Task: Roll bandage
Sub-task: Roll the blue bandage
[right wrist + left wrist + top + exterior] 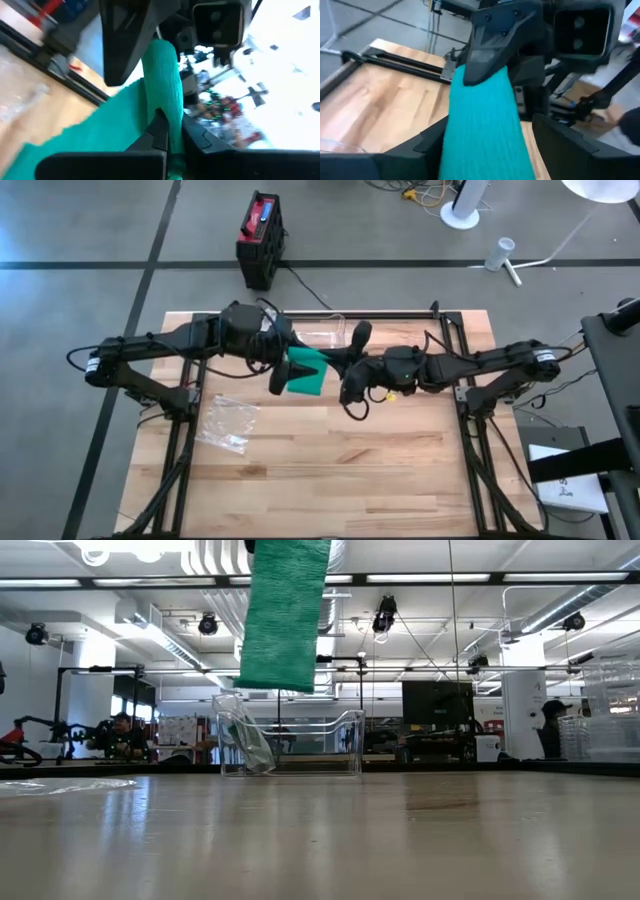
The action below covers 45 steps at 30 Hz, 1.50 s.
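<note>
Two dark arms meet over the far middle of the table (pixel 330 470) in the high view, with the green bandage (pixel 306 372) hanging between them; a clear plastic bag (pixel 228 423) lies nearer, to the left. From table height, the bandage (pixel 285 612) dangles well clear of the wood, in front of a clear container (pixel 292 743), probably kept taut for rolling. Past the left hand (pixel 485 137), its fingers stand apart on either side of the strip, holding it between them. Past the right hand (pixel 170 132), the fingers are clamped on the bandage's edge, so both arms seem to carry it.
</note>
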{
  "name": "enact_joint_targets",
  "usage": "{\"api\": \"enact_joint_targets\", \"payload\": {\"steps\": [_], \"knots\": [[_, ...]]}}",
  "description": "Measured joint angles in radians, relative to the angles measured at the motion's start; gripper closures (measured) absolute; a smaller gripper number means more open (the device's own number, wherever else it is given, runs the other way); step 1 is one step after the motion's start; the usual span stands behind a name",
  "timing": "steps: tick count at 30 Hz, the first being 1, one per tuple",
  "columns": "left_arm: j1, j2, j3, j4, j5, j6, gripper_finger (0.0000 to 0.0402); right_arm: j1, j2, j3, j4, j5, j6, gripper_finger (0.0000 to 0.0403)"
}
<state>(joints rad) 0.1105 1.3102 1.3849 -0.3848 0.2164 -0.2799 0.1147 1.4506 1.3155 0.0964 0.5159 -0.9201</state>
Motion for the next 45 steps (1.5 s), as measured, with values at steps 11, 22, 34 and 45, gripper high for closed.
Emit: {"api": "enact_joint_targets", "payload": {"steps": [11, 22, 34, 45], "knots": [[0.023, 0.0, -0.009, 0.044, 0.041, -0.12, 0.017, 0.043, 0.037, 0.0, 0.046, 0.126, -0.199, 0.0396], [0.029, 0.0, -0.009, 0.053, 0.039, -0.153, 0.0223, 0.057, 0.038, 0.0, 0.031, 0.147, -0.233, 0.0383], [0.029, 0.0, -0.009, 0.052, 0.04, -0.042, 0.039, 0.066, 0.028, 0.014, -0.069, 0.126, 0.118, 0.0282], [0.028, -0.003, -0.006, 0.043, 0.036, 0.193, 0.038, 0.056, -0.043, 0.099, -0.222, -0.072, 0.514, 0.0108]]}}
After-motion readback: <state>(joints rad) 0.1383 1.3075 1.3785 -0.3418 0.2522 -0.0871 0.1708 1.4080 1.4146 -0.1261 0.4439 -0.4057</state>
